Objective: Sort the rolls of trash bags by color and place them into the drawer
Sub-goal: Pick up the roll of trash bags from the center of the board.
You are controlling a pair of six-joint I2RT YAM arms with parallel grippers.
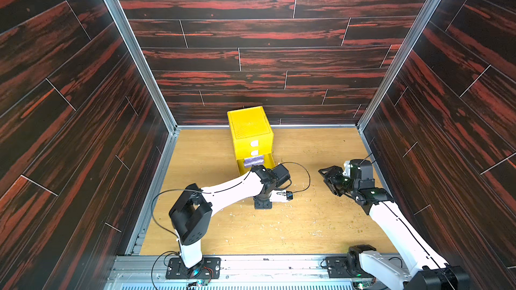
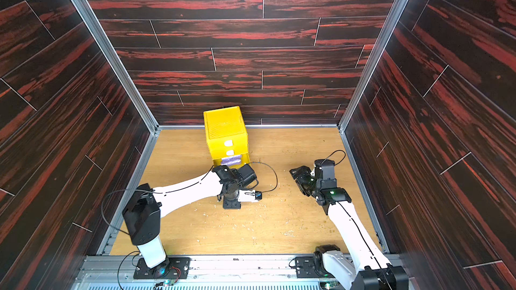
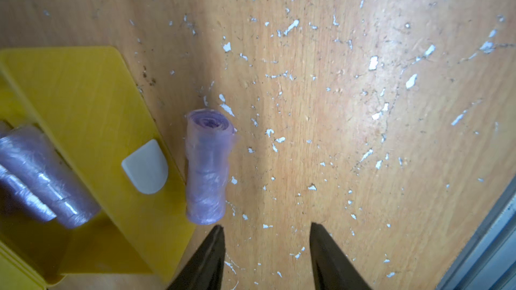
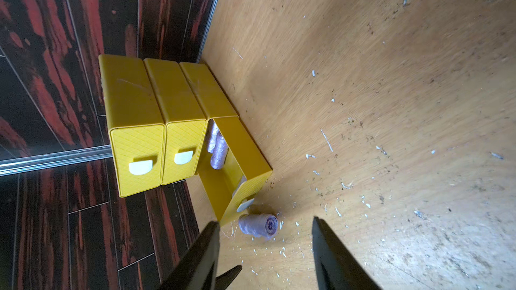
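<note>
The yellow drawer (image 1: 250, 129) (image 2: 224, 129) chest stands at the back middle of the table. Its bottom drawer (image 3: 83, 101) (image 4: 243, 149) is pulled out and holds lavender rolls of trash bags (image 1: 253, 160) (image 2: 231, 160) (image 3: 42, 174) (image 4: 216, 149). One more lavender roll (image 3: 206, 168) (image 4: 258, 225) lies on the table beside the drawer front's white tab (image 3: 145, 167). My left gripper (image 3: 266, 227) points down at the table, open and holding nothing; the roll lies just past one fingertip, outside the gap. My right gripper (image 1: 325, 172) (image 4: 265, 221) hovers open and holding nothing to the right, facing the chest.
The two upper drawers (image 4: 156, 146) are shut. White flecks and crumbs litter the wooden table (image 1: 307, 227). Dark wood-pattern walls (image 1: 83, 135) close in three sides, with an aluminium rail (image 1: 251, 263) along the front.
</note>
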